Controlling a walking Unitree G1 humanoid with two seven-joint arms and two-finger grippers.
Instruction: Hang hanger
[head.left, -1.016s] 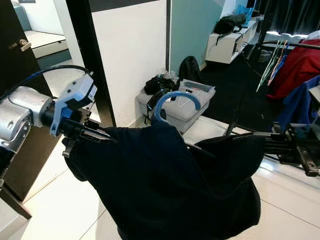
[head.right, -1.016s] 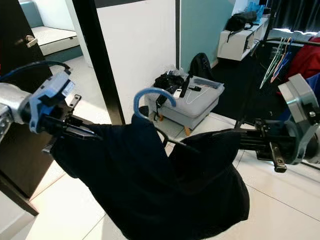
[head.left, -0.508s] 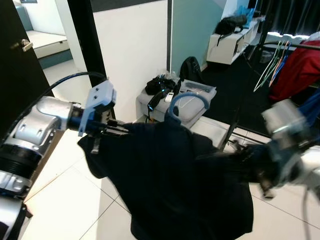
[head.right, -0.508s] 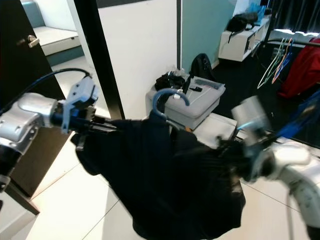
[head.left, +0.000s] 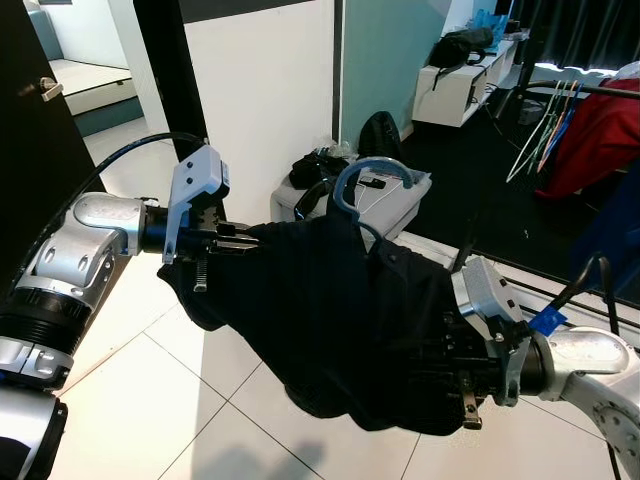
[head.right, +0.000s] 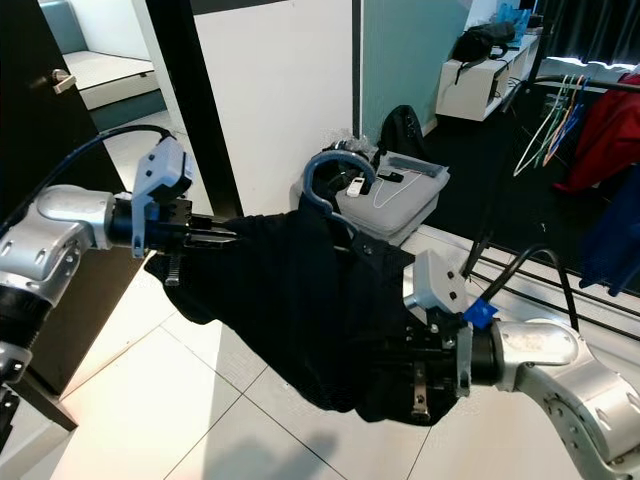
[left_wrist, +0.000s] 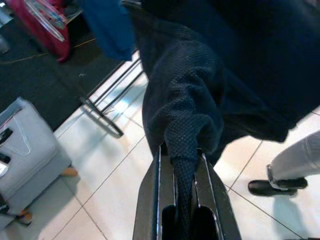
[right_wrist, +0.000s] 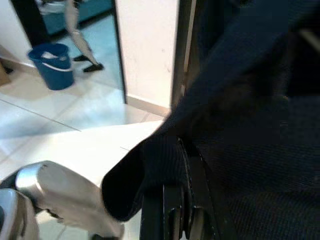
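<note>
I see a white tiled floor (head.left: 120, 400) with dark grout lines underfoot. Ahead stands a white wall (head.left: 265, 110) edged by a black post (head.left: 175, 80), with a pale teal panel (head.left: 385, 60) to its right. A dark door (head.left: 35, 150) with a metal handle is on the left. A grey footstool (head.left: 395, 195) sits near the wall, a white low cabinet (head.left: 460, 90) far right, beside a clothes rail (head.left: 585, 90) hung with red and blue garments.
</note>
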